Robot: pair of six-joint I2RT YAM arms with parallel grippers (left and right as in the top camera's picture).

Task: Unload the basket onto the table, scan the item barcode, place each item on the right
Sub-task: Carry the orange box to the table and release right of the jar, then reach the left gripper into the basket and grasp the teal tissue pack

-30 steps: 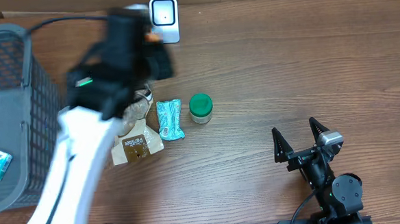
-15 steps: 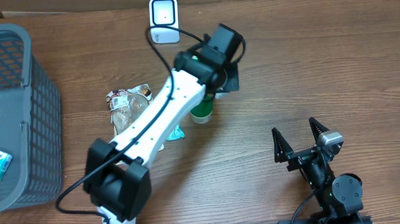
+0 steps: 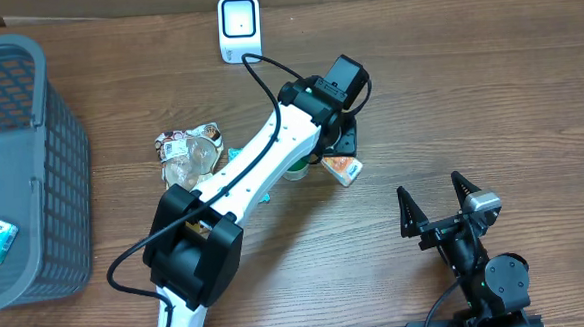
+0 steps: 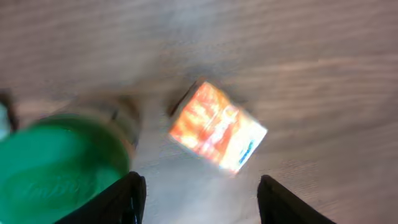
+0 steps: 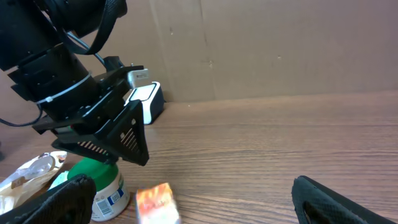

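The left claw [image 4: 200, 190] has just opened, dropping the box [image 4: 217, 127] beside the jar [image 4: 56, 162]. That scan seems done; the right claw [image 3: 430, 188] waits open.

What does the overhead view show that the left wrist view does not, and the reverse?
Only overhead: the basket, the scanner, the snack bags and the open right hand. Only left wrist: the fingers of the left hand, apart with nothing between them. Both: the orange box lying on the table beside the green-lidded jar.

Green jar [image 4: 56, 168] close beside orange pkt [image 4: 217, 127]
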